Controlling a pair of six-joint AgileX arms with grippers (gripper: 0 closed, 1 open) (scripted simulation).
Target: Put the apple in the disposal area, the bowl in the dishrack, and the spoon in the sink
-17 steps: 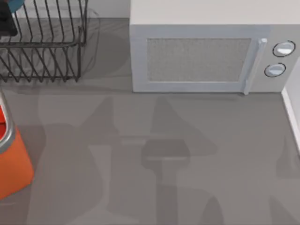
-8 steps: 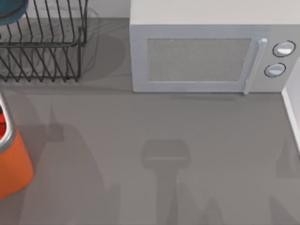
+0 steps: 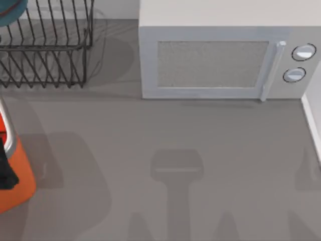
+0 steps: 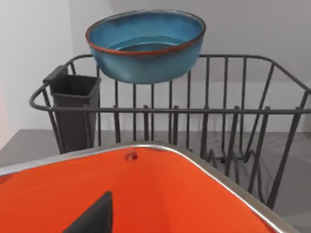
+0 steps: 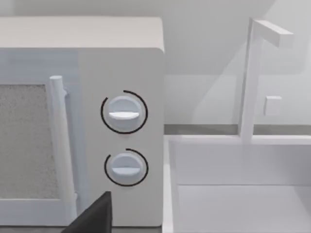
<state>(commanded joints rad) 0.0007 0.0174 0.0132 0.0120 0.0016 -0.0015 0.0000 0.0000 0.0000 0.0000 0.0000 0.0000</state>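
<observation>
Down at the near left edge of the table, a dark bit of the left arm (image 3: 6, 168) hangs over the orange disposal area (image 3: 20, 186); I cannot tell how its gripper stands. Just beyond the bin stands the black wire dishrack (image 4: 204, 131), a dark cutlery cup (image 4: 73, 109) on its end. The teal bowl (image 4: 146, 46) sits up on the rack's wires. Off to the right, the microwave (image 3: 215, 60) lines the back, with the white sink (image 5: 243, 189) beside it.
</observation>
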